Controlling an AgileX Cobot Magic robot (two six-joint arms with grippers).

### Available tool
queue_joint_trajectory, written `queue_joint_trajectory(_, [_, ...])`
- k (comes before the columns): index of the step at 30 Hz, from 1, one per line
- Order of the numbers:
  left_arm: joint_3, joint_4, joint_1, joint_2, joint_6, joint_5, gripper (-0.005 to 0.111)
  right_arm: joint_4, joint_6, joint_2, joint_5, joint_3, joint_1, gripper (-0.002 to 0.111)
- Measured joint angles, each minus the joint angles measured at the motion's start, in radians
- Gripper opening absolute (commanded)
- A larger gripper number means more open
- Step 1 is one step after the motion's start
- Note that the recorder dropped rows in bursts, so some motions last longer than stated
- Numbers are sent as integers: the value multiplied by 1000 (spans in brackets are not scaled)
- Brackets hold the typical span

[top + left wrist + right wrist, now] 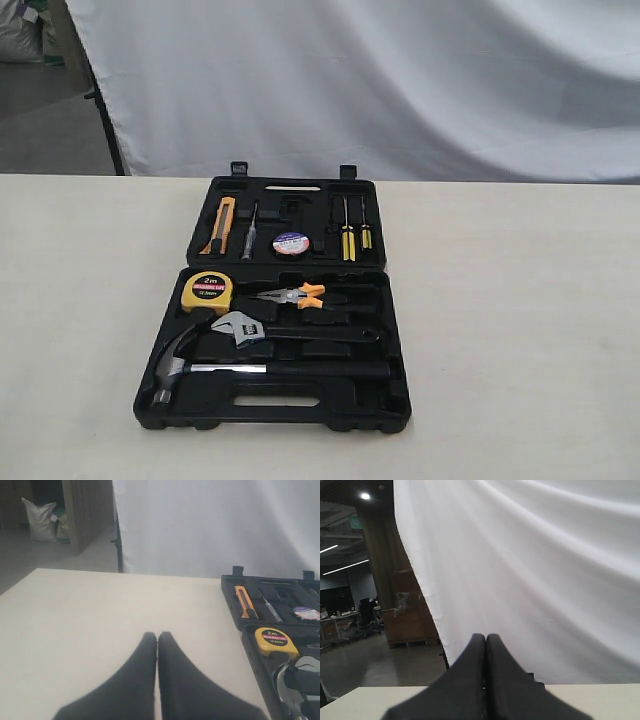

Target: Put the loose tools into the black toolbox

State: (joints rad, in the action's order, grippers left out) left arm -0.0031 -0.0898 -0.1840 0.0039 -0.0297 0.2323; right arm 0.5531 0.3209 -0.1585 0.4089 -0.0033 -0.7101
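Note:
The black toolbox (395, 330) lies open in the middle of the table, both halves flat. In its near half rest the claw hammer (180, 364), with its black handle running right, and the silver adjustable wrench (238, 329) above it. The black tape roll (291, 243) sits in the far half. My left gripper (158, 636) is shut and empty over bare table, to the left of the toolbox (250, 635). My right gripper (485, 638) is shut and empty, raised and facing the white curtain. Neither gripper shows in the exterior view.
A yellow tape measure (207, 291) and orange-handled pliers (300, 295) lie in the near half. An orange utility knife (221, 224) and yellow-handled screwdrivers (348, 239) sit in the far half. A white curtain (400, 80) hangs behind the table (520, 330).

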Motion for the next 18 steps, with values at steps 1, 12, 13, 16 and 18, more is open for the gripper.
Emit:
queue_joint_trajectory(1, [0,2,0,0,2,0,1,0,0,0,0,0,0,0])
queue_joint_trajectory(12, [0,30,0,0,22,28,1,0,0,0,0,0,0,0])
queue_joint_trajectory(13, [0,30,0,0,22,28,1,0,0,0,0,0,0,0])
queue_joint_trajectory(16, [0,30,0,0,22,30,1,0,0,0,0,0,0,0])
queue_joint_trajectory(18, [0,30,0,0,22,30,1,0,0,0,0,0,0,0])
